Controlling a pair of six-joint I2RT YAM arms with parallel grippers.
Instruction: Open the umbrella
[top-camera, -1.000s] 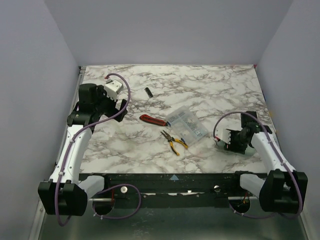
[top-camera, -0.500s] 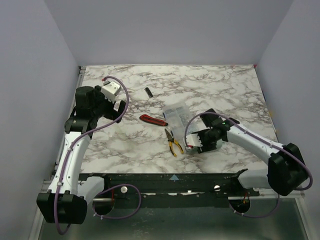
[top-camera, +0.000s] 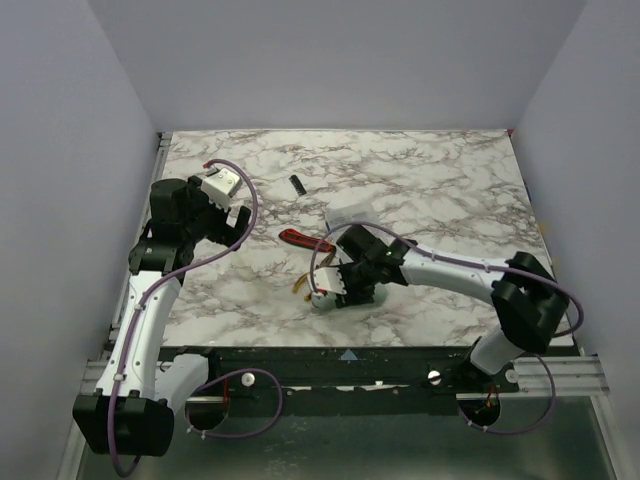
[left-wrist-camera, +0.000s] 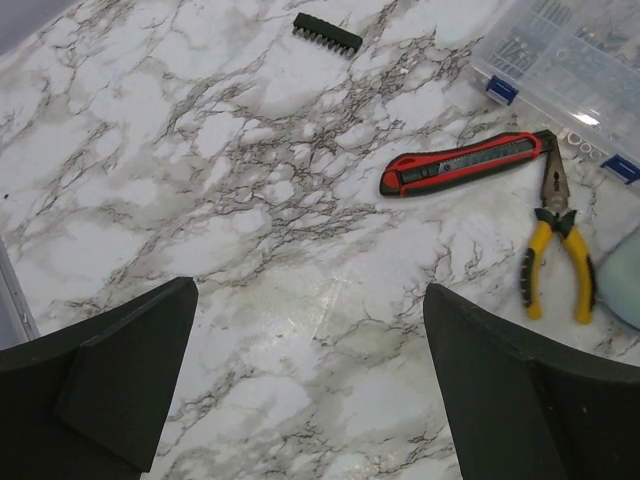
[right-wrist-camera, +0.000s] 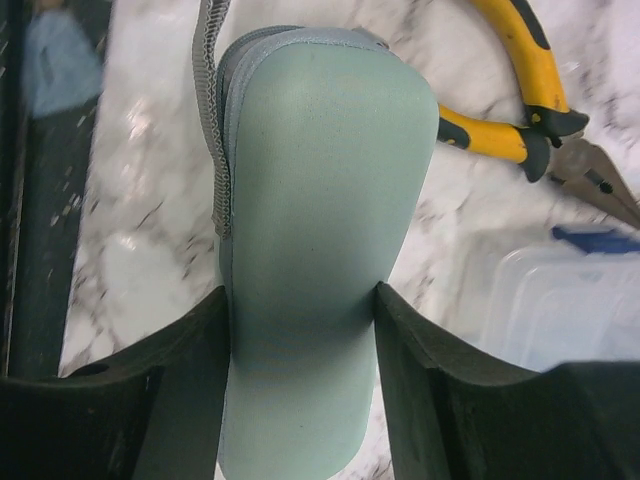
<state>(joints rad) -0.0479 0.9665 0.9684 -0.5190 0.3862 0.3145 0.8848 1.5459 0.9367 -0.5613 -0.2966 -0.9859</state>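
Right fingers (right-wrist-camera: 190, 395) clamp the mint-cased umbrella (right-wrist-camera: 320, 250); left fingers (left-wrist-camera: 120, 385) spread wide, empty.

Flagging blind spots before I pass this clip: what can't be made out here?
- Top view: mint-green case mostly hidden under the right end effector; pliers largely covered by it.
- Right wrist view: case's lower end cut off by the bottom edge; whether anything is inside cannot be seen.
- Left wrist view: parts box cropped by the top-right edge, contents too small.
- Top view: small black strip too small to identify.
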